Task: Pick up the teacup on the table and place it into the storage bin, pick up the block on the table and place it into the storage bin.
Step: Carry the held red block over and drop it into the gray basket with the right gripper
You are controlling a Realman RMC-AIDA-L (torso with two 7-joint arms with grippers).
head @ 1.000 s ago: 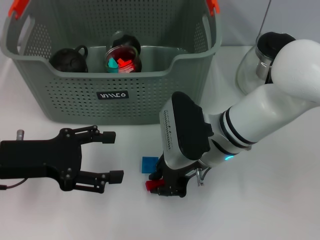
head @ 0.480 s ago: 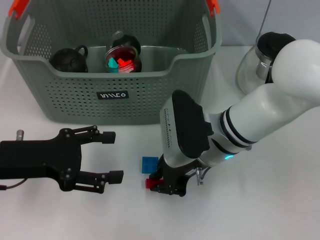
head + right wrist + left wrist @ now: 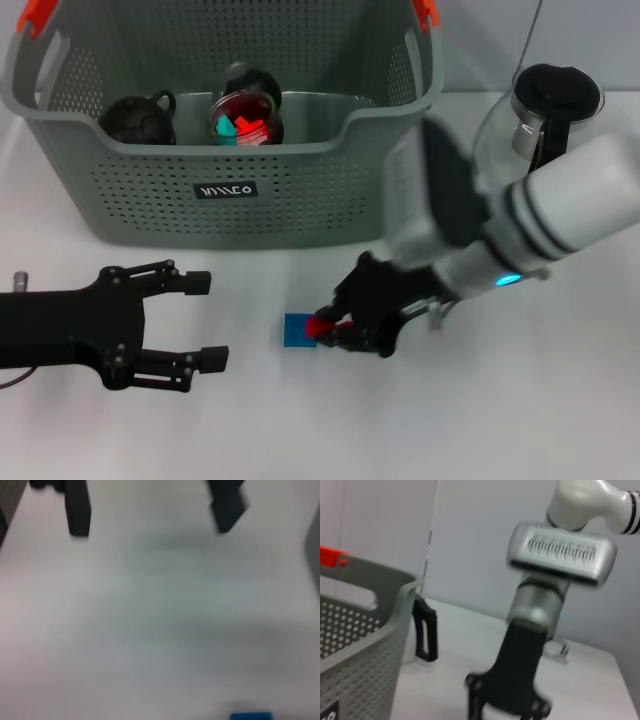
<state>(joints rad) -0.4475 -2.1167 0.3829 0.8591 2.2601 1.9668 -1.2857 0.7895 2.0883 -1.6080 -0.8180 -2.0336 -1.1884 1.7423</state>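
Note:
My right gripper (image 3: 330, 328) is shut on a small red block (image 3: 321, 326), just above the table in front of the storage bin (image 3: 225, 190). A blue block (image 3: 297, 330) lies flat on the table right beside the red one and shows in the right wrist view too (image 3: 250, 716). A black teacup (image 3: 140, 120) sits inside the bin at its left. My left gripper (image 3: 207, 318) hovers open and holds nothing, low at the left. Its fingers (image 3: 77, 510) appear in the right wrist view. The left wrist view looks at the right gripper (image 3: 507, 707) from across the table.
Inside the bin, a glass cup (image 3: 246, 120) holds red and teal pieces, with another dark object behind it. A glass teapot (image 3: 530, 120) with a black lid stands right of the bin, and its handle (image 3: 425, 630) shows past the bin's wall (image 3: 360, 630).
The right arm has swung, carrying the red block up and to the right, next to the blue block. The left gripper has drawn back a little to the left.

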